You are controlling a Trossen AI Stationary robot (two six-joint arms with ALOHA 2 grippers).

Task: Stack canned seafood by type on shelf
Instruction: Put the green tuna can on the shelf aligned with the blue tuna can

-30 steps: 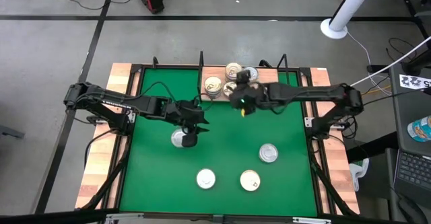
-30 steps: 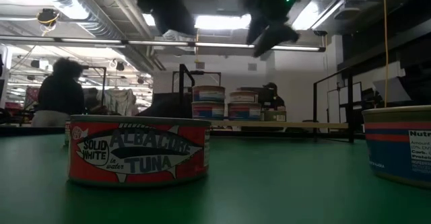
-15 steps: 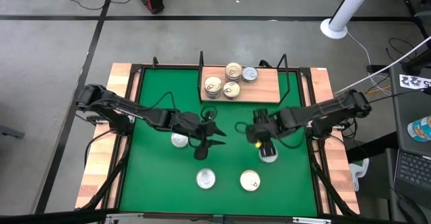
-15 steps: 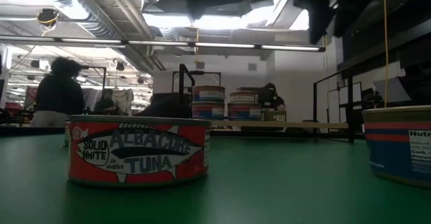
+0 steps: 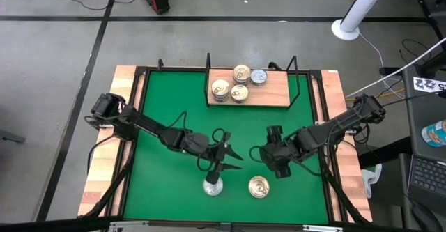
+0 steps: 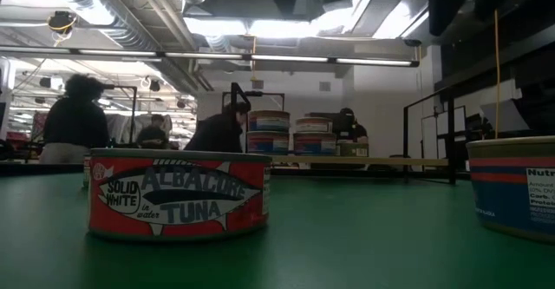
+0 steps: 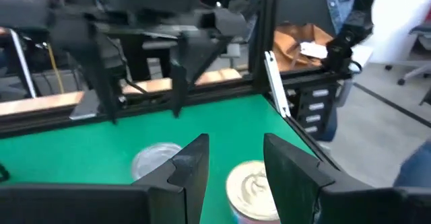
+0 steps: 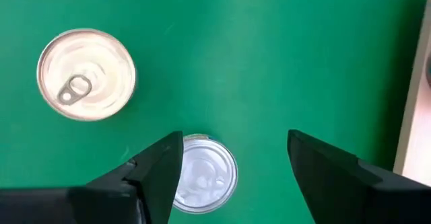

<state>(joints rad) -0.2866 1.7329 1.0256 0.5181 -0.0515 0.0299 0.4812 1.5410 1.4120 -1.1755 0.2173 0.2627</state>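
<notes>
High view: shelf (image 5: 270,93) at the green counter's (image 5: 167,106) far edge holds more than four tins (image 5: 238,83). Left gripper (image 5: 221,164), fingers apart, hovers above a silver-topped tin (image 5: 212,186). Right gripper (image 5: 278,164), fingers apart, hovers beside a gold-topped tin (image 5: 258,187).

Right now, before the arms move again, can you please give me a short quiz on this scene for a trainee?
1. True or false: the right gripper is shut on a can.
2. How many can tops show on the shelf from above? A two, B four, C six.
3. Fill in: seen between the open fingers of the left gripper is a can with a pale ___ top.
Key: 1 false, it hangs open over a silver-topped can. 2 B. 3 gold.
</notes>
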